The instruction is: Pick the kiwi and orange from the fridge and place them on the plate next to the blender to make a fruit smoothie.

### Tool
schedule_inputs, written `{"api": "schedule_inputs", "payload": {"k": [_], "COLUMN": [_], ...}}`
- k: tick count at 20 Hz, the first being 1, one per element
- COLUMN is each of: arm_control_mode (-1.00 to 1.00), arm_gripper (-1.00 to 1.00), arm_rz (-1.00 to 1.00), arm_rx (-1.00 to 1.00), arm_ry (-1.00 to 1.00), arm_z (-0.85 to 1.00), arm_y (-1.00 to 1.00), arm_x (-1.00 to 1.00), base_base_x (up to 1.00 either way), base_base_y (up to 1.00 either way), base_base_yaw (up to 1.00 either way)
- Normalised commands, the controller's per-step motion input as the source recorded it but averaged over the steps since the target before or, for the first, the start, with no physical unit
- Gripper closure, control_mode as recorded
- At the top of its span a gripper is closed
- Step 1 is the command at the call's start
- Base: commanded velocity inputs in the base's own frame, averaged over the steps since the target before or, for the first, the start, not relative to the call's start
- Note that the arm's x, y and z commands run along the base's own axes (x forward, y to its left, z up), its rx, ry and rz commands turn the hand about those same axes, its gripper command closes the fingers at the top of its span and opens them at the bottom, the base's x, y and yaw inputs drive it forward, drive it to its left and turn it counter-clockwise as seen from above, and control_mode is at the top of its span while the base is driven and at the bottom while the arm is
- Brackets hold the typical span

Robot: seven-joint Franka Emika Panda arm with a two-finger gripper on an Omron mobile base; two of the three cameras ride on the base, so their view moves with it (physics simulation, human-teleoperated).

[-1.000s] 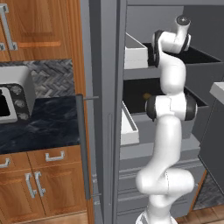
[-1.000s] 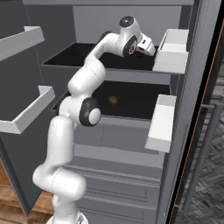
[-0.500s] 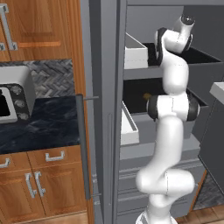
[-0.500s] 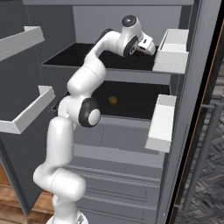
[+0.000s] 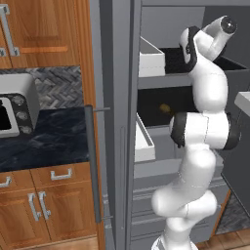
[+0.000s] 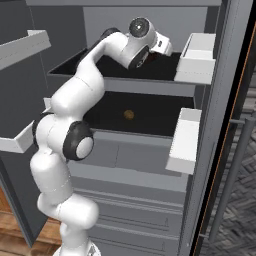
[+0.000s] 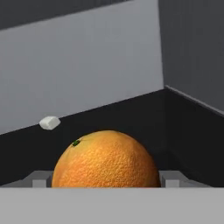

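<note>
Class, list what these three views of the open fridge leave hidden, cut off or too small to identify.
- Gripper: hand view, where its fingers touch the orange is hidden by the fruit.
- Small fruit on the lower shelf: right base view, too small to name.
- White lump: hand view, too small to identify.

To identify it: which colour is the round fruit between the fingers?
Bright orange, with a small green stem spot; the hand view shows it best.

the orange [image 7: 105, 159], bright and dimpled, is held above the fridge's [image 6: 150, 75] black upper shelf; the kiwi [image 6: 129, 114], probably, lies on the shelf below.
</note>
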Motion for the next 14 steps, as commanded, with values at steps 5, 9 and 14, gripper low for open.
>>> {"api": "schedule_inputs", "payload": {"k": [5,9,14], "arm_control_mode": [-1.0,-1.0,-1.0], "arm_gripper": [1.0,1.0,1.0], "arm_rz": [0.13,0.15,0.16], "arm_rx": [-0.13,-0.06,-0.06], "arm_ry": [-0.3,-0.03,0.2], "arm_z": [0.09,0.53,0.6], "arm_y": [0.3,0.27,0.24], "arm_x": [-1.0,-1.0,-1.0], "base_base_x": [0.0,0.0,0.0], "base_base_y": [0.0,0.0,0.0], "base_base_yaw": [0.0,0.0,0.0]}}
